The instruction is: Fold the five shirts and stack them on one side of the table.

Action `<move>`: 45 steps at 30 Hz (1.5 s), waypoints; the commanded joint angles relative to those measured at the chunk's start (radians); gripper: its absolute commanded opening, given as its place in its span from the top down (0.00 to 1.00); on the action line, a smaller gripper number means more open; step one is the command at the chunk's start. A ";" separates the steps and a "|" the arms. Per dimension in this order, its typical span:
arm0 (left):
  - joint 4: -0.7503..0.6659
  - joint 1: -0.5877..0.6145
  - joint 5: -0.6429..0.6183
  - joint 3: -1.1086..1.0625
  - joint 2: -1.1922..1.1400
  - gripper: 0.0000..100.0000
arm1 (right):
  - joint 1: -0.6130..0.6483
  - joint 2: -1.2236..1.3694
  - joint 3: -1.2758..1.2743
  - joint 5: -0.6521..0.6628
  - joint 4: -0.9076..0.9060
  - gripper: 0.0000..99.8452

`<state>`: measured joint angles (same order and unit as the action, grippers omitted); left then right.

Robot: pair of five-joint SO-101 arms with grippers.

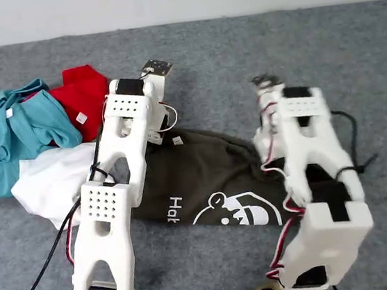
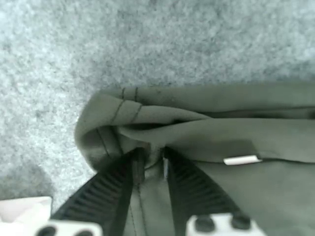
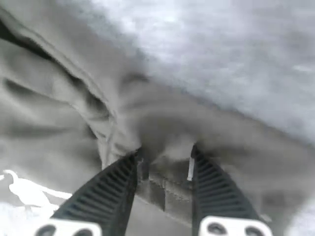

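Two grippers are working one garment, but only one is pinching cloth: my left gripper (image 2: 150, 160) is clamping its jaws almost together on a bunched fold at a stitched corner of the dark shirt (image 1: 211, 178), and my right gripper (image 3: 165, 164) is moving over the same shirt, its jaws standing a little wider with nothing in the gap. The dark shirt is lying across the middle of the table (image 1: 273, 45), print side up, spread between my two arms, with its far edge in my left grip only. I am judging the step in hand to be this shirt's first fold. To do it well, I am advising that both grips, once the right one has cloth too, rise level and together, so the edge is running taut between them, then travel toward the near edge at one pace. The left hold is looking bunched, so I am expecting a crease there unless the cloth is drawn flat. Round about, a teal shirt (image 1: 17, 130), a red shirt (image 1: 86, 94) and a white shirt (image 1: 50, 179) are lying in a loose heap on my left, with the white one meeting the dark shirt's end beneath my left arm. That contact is risking a drag-along, and a black cable (image 1: 348, 124) is trailing beside my right arm
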<state>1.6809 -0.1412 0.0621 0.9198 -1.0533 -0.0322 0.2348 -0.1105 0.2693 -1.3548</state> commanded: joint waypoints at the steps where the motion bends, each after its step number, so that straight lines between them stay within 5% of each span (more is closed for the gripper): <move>1: 0.000 0.009 -0.011 0.002 0.006 0.91 | -0.054 -0.131 0.069 0.051 -0.064 0.85; 12: 0.075 0.052 -0.012 -0.038 0.192 0.91 | -0.137 -0.314 0.060 0.049 -0.202 0.85; 20: 0.071 0.051 -0.003 -0.300 0.290 0.91 | -0.283 -0.252 -0.084 0.048 -0.157 0.85; 36: 0.072 0.051 -0.003 -0.314 0.287 0.91 | -0.400 -0.044 -0.072 0.048 0.013 0.85; 45: 0.072 0.051 -0.003 -0.315 0.285 0.91 | -0.400 0.024 0.120 0.048 -0.120 0.71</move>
<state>1.7331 -0.0936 0.0621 0.6022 -0.8339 -0.4250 0.2562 -0.0783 0.3153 -1.4223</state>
